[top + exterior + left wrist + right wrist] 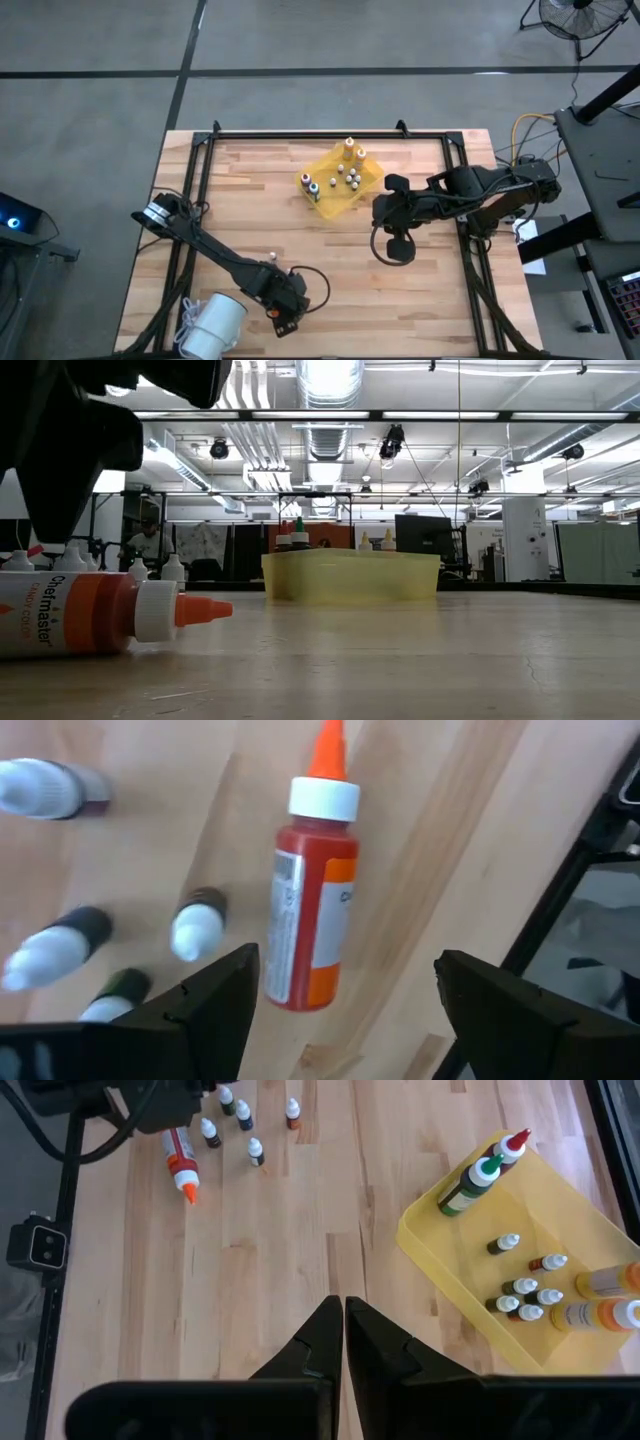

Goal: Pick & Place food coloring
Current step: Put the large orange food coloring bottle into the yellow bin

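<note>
1. Hovering my left claw (340,1010) at the table's near edge, fingers spread wide, holding nothing.
2. Right between and just past those fingers I see the orange bottle (312,900) lying flat on the wooden table (440,300), free of the grip, cap pointing away.
3. Beside it stand several tiny dropper bottles (195,925).
4. Farther off sits the yellow tray (335,180) holding more bottles, some tall, some tiny.
5. Beyond, beside the tray, my right claw (344,1342) waits, fingers pressed together, empty.
</note>
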### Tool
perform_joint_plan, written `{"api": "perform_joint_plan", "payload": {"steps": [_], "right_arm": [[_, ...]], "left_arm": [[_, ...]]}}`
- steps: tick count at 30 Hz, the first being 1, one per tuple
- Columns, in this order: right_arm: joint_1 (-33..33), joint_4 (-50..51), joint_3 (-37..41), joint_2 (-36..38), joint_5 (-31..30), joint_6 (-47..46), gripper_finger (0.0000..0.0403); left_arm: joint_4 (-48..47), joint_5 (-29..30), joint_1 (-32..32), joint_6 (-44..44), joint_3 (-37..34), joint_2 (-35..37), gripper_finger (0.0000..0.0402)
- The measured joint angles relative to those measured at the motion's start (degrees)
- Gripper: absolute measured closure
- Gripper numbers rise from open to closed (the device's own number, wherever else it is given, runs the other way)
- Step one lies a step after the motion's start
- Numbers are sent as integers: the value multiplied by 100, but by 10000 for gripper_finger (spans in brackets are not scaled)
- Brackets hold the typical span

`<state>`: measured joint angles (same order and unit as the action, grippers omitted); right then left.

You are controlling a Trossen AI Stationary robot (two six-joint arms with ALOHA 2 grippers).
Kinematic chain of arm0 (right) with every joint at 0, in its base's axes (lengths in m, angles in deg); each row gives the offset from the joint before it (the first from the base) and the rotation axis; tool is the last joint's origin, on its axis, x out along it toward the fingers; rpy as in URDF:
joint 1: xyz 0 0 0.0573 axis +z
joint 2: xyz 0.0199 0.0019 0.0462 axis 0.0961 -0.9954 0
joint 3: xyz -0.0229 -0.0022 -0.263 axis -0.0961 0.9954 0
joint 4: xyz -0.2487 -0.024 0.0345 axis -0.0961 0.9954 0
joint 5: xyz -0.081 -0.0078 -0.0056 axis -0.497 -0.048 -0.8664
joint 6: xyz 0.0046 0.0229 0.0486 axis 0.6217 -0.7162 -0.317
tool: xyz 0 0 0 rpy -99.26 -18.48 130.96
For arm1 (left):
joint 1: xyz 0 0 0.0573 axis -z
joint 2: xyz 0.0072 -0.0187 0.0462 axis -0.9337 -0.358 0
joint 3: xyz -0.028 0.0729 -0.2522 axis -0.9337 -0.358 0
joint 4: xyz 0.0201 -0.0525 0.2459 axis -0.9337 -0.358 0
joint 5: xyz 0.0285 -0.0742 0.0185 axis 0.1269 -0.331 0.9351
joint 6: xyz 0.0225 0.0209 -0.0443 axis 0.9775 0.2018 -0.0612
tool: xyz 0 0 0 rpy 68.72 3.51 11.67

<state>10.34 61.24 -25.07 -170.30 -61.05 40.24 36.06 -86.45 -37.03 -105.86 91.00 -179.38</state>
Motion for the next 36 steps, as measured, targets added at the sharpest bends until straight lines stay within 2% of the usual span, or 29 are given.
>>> {"api": "perform_joint_plan", "payload": {"steps": [3, 14, 22, 36], "right_arm": [[0, 1, 0, 0, 0, 0, 394], [0, 15, 0, 2, 0, 39, 394], [-1, 19, 0, 1, 1, 49, 394], [-1, 21, 0, 2, 0, 68, 394]], "left_arm": [[246, -13, 0, 139, -128, 0, 127], [207, -71, 0, 109, -210, 0, 127], [170, -351, 43, 94, -209, 0, 127], [54, -310, 48, 312, -218, 0, 127]]}}
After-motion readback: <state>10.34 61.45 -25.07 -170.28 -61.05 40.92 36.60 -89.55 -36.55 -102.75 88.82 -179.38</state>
